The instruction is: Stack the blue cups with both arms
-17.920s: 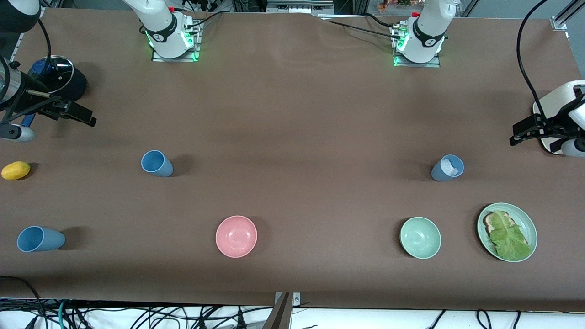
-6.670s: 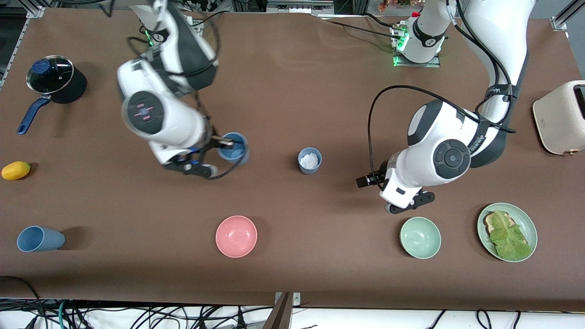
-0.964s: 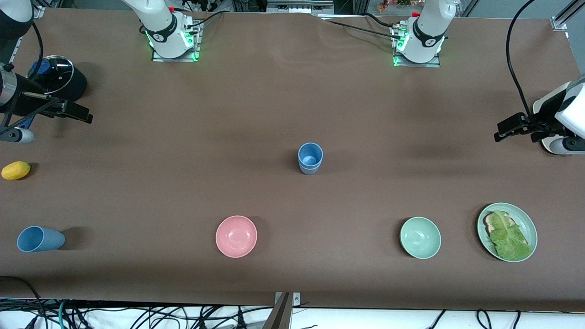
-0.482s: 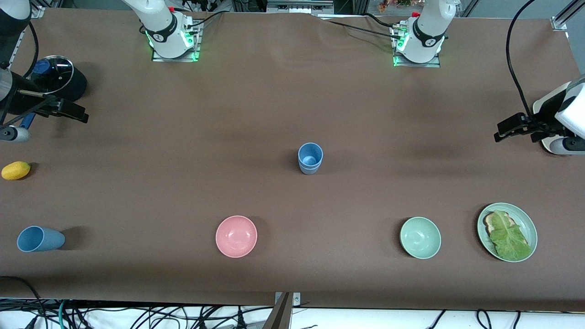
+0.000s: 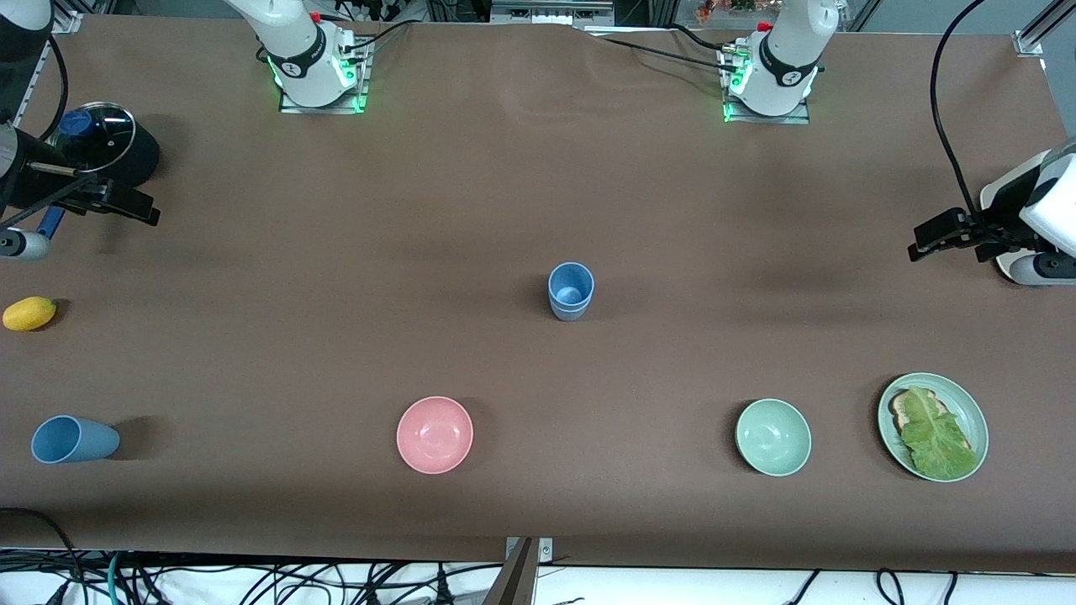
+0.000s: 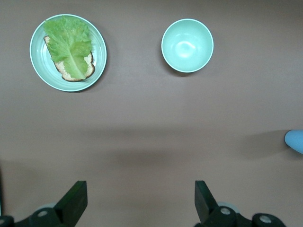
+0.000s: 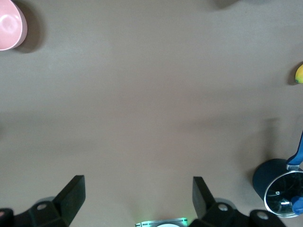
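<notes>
Two blue cups stand nested upright at the table's middle, the sky-blue one inside the duller grey-blue one. An edge of them shows in the left wrist view. My left gripper is open and empty, up over the left arm's end of the table; its wrist view shows bare table between the fingers. My right gripper is open and empty, up over the right arm's end beside the black pot; its wrist view shows bare table between the fingers.
A third blue cup lies on its side near the right arm's end, with a lemon farther back. A pink bowl, a green bowl and a plate of toast and lettuce sit nearer the front camera. A toaster sits partly hidden behind the left hand in the front view.
The right gripper has drifted slightly toward the right arm's end of the table. The left gripper has shifted slightly, and the nested cups, which stood apart earlier, have been brought together.
</notes>
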Robot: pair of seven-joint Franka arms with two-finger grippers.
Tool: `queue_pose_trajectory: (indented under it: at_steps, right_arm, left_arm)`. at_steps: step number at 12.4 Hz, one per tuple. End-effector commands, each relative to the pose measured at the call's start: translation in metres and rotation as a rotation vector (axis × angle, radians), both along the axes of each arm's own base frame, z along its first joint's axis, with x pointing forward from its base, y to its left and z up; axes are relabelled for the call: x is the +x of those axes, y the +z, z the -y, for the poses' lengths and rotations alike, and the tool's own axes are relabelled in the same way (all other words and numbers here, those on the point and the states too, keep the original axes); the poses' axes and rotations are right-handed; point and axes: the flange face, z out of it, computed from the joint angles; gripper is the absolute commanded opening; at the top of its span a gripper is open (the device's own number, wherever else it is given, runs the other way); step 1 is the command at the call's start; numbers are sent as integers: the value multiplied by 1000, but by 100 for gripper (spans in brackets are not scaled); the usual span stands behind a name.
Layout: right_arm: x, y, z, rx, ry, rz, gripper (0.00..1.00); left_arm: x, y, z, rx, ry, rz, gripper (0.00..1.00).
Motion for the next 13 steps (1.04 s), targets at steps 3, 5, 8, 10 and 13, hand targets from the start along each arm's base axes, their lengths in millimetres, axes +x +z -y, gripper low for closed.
queue_pose_trajectory:
  at_steps: [3, 5, 8, 10, 13]
  right_arm:
    - [-6, 7, -1, 1, 12, -10, 100]
    - [-6, 7, -1, 1, 10, -10, 100]
    - [-6, 7, -1, 1, 10, -12, 100]
    - [-6, 7, 0, 1, 9, -10, 100]
    - [-6, 7, 0, 1, 9, -10, 100]
  left_arm:
    - [3, 5, 0, 29, -24, -7, 100]
    - [3, 5, 0, 27, -24, -7, 100]
    - [3, 5, 1, 29, -26, -8, 100]
    - [3, 5, 1, 28, -25, -7, 100]
    - [3, 5, 1, 29, -26, -8, 100]
